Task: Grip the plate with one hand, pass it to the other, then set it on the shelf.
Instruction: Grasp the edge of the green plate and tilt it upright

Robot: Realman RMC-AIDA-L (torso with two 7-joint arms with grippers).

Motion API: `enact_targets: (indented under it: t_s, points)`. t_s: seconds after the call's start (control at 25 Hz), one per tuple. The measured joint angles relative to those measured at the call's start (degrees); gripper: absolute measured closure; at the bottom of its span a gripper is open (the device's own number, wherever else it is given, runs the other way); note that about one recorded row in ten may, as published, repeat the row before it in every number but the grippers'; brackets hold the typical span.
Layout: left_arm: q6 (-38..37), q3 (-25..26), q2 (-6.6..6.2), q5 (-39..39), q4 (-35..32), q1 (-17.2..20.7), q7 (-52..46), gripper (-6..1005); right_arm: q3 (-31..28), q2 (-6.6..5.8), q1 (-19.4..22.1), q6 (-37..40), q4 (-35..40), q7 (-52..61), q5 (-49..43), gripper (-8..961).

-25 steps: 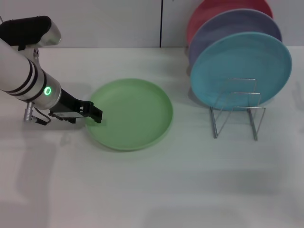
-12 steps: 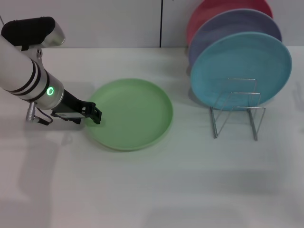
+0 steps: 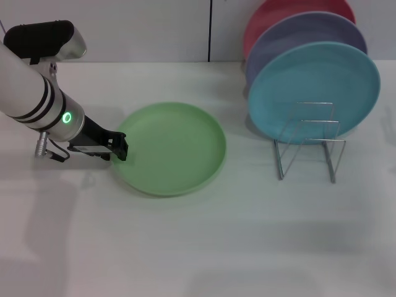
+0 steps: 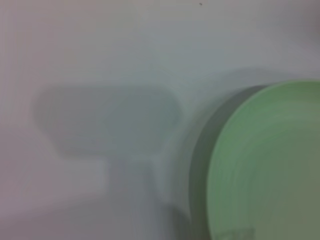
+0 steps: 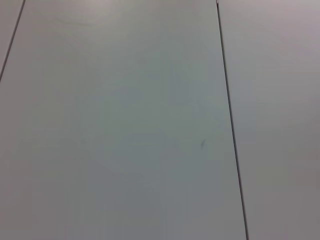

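The light green plate (image 3: 173, 148) lies flat on the white table, left of centre in the head view. My left gripper (image 3: 119, 148) is low at the plate's left rim, at the edge of it. The left wrist view shows the plate's rim (image 4: 270, 165) close by, with the gripper's shadow on the table beside it. The silver wire shelf (image 3: 307, 145) stands to the right of the plate, with its front slots bare. My right gripper is out of view; the right wrist view shows only a plain grey panel.
A turquoise-blue plate (image 3: 314, 90) stands upright at the back of the shelf, with a lavender plate (image 3: 291, 34) and a pink-red plate (image 3: 278, 12) behind it. The wall runs along the table's far edge.
My left gripper has moved slightly to the right and is closing at the plate's rim. The plate has not moved.
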State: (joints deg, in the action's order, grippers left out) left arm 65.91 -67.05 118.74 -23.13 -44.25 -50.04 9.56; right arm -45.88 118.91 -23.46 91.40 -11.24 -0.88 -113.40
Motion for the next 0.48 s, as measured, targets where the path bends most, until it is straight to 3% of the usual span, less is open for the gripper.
enact_targets:
  t_s: [0.08,0.48]
  points:
    - [0.0,0.0,0.00,0.1,0.0,0.0,0.0,686,0.0,0.00,0.0,0.0,0.0,0.0,-0.1,260]
    - [0.1,-1.1,0.00,0.3,0.0,0.0,0.0,690,0.0,0.00,0.0,0.0,0.0,0.0,-0.1,261]
